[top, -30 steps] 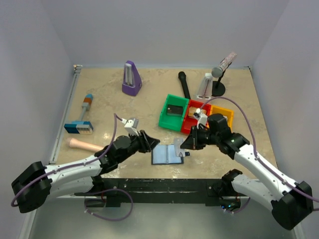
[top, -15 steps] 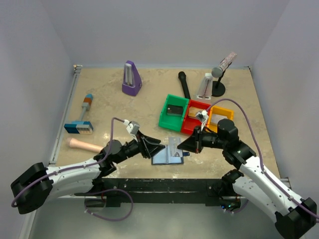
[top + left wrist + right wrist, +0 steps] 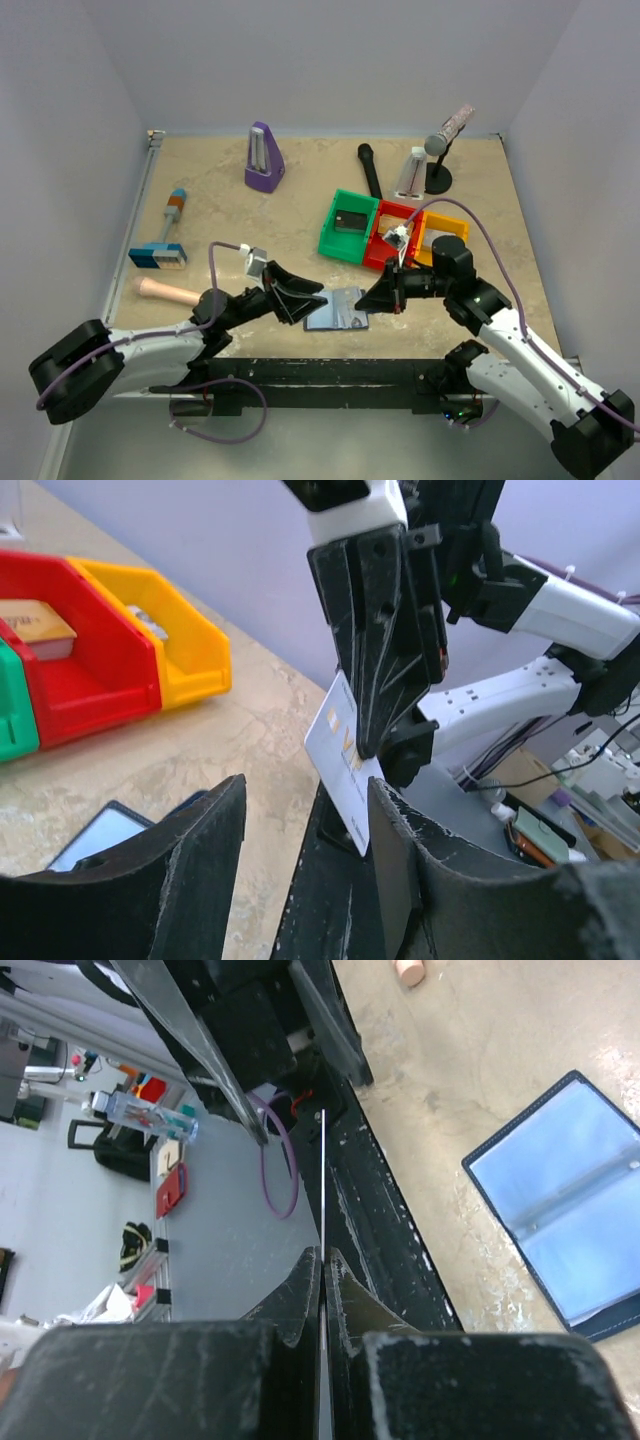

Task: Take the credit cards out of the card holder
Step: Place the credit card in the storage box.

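Observation:
The card holder (image 3: 335,315) lies open near the table's front edge, its pale blue inner panels (image 3: 565,1200) facing up. My right gripper (image 3: 374,297) is shut on a white credit card (image 3: 340,755) with gold print and holds it above the front edge. The right wrist view shows that card edge-on as a thin line (image 3: 323,1180) rising from the closed fingertips (image 3: 313,1265). My left gripper (image 3: 305,785) is open just left of it. The card's lower corner sits beyond the left fingertips (image 3: 400,860), close to the right one.
Green (image 3: 328,232), red (image 3: 383,248) and yellow (image 3: 447,230) bins stand behind the card holder. Further back are a purple metronome (image 3: 263,158), a black microphone (image 3: 370,170) and a microphone on a stand (image 3: 440,150). At the left lie a blue tool (image 3: 162,245) and a beige cylinder (image 3: 170,291).
My right gripper has drawn the card away from the card holder toward the front edge. The left gripper has moved right to meet it, its jaws wider.

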You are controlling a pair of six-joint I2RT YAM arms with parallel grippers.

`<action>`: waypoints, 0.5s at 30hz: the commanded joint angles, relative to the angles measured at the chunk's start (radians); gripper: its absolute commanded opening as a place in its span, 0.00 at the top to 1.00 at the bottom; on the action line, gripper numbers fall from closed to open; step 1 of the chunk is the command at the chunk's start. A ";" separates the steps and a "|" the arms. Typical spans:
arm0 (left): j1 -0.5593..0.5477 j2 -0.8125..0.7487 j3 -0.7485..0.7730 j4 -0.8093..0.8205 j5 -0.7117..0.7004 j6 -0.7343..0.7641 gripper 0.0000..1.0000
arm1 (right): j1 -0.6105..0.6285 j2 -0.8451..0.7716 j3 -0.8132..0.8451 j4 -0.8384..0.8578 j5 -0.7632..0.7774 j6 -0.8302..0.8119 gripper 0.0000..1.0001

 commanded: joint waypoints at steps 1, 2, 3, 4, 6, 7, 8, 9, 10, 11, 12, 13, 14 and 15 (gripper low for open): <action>0.040 -0.162 0.081 -0.174 -0.010 0.055 0.43 | 0.014 0.027 0.089 -0.116 -0.049 -0.095 1.00; 0.042 -0.212 0.118 -0.294 -0.020 0.092 0.43 | 0.026 0.027 0.101 -0.143 -0.030 -0.114 1.00; 0.042 -0.246 0.155 -0.427 -0.017 0.127 0.42 | 0.046 0.030 0.111 -0.173 -0.010 -0.138 1.00; 0.042 -0.269 0.204 -0.526 -0.003 0.165 0.41 | 0.076 0.033 0.124 -0.199 0.016 -0.160 1.00; 0.040 -0.286 0.270 -0.666 0.063 0.233 0.41 | 0.132 0.050 0.149 -0.240 0.046 -0.197 1.00; 0.040 -0.280 0.302 -0.712 0.112 0.259 0.41 | 0.155 0.061 0.163 -0.263 0.063 -0.212 1.00; 0.040 -0.271 0.327 -0.749 0.159 0.270 0.41 | 0.178 0.070 0.175 -0.283 0.076 -0.226 1.00; 0.040 -0.248 0.353 -0.770 0.199 0.276 0.41 | 0.193 0.076 0.183 -0.291 0.085 -0.233 1.00; 0.040 -0.227 0.379 -0.796 0.245 0.276 0.41 | 0.201 0.078 0.191 -0.299 0.086 -0.238 1.00; 0.040 -0.199 0.410 -0.856 0.275 0.278 0.42 | 0.202 0.079 0.198 -0.308 0.088 -0.246 1.00; 0.040 -0.170 0.436 -0.888 0.308 0.285 0.43 | 0.209 0.079 0.207 -0.320 0.088 -0.253 1.00; 0.040 -0.150 0.454 -0.921 0.348 0.287 0.45 | 0.209 0.078 0.217 -0.335 0.089 -0.263 1.00; 0.040 -0.130 0.477 -0.951 0.373 0.293 0.46 | 0.212 0.076 0.226 -0.351 0.089 -0.275 1.00; 0.040 -0.119 0.482 -0.959 0.396 0.292 0.47 | 0.215 0.075 0.232 -0.364 0.093 -0.283 1.00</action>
